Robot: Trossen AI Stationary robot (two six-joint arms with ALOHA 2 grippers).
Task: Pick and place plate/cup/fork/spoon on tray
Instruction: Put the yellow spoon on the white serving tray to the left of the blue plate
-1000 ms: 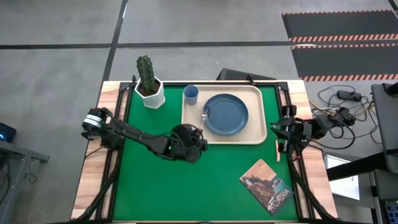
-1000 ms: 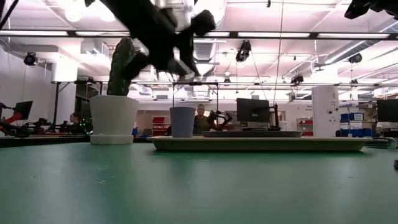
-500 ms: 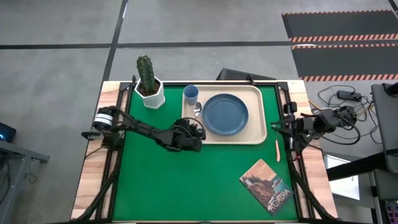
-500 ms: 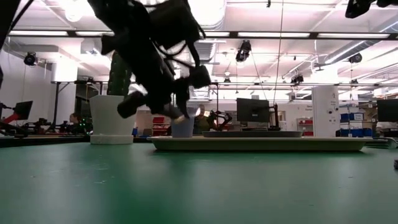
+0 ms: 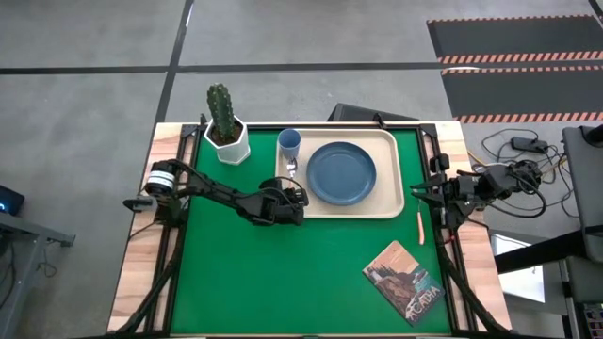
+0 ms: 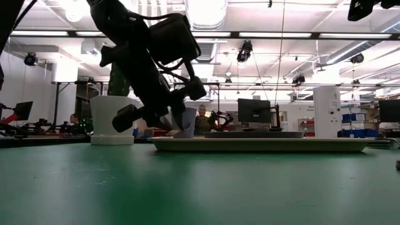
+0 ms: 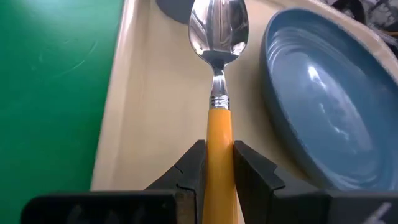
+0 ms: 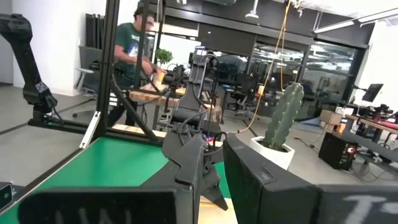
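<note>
The cream tray (image 5: pixel 389 209) lies at the far middle of the green mat. On it stand the dark-blue plate (image 5: pixel 341 172) and the light-blue cup (image 5: pixel 289 143). My left gripper (image 5: pixel 287 195) is at the tray's near left corner, shut on the orange-handled spoon (image 5: pixel 292 169). The spoon's bowl (image 7: pixel 219 31) is low over the tray's bare strip (image 7: pixel 155 112), between the cup and the plate (image 7: pixel 329 106). The fork (image 5: pixel 420 226) lies at the mat's right edge. My right gripper (image 5: pixel 429 193) waits beside it at the table's right edge, fingers a little apart and empty. My left gripper pinches the spoon's orange handle (image 7: pixel 219 140) between its two fingers, a short way behind the metal collar. The handle runs forward along the fingers, and its free end is hidden between them. The fingers slant down from the table's near left. Whether the bowl touches the tray, I cannot tell.
A white pot with a cactus (image 5: pixel 226 137) stands at the far left, close to the tray's left end. A booklet (image 5: pixel 403 281) lies at the near right. A person (image 8: pixel 134 56) stands in the room beyond the table.
My left gripper has come down from high over the mat to just above tray height, tipping forward. It has carried the spoon's bowl from the plate's left rim toward the table's left, over the tray's strip below the cup. It stays shut on the handle.
</note>
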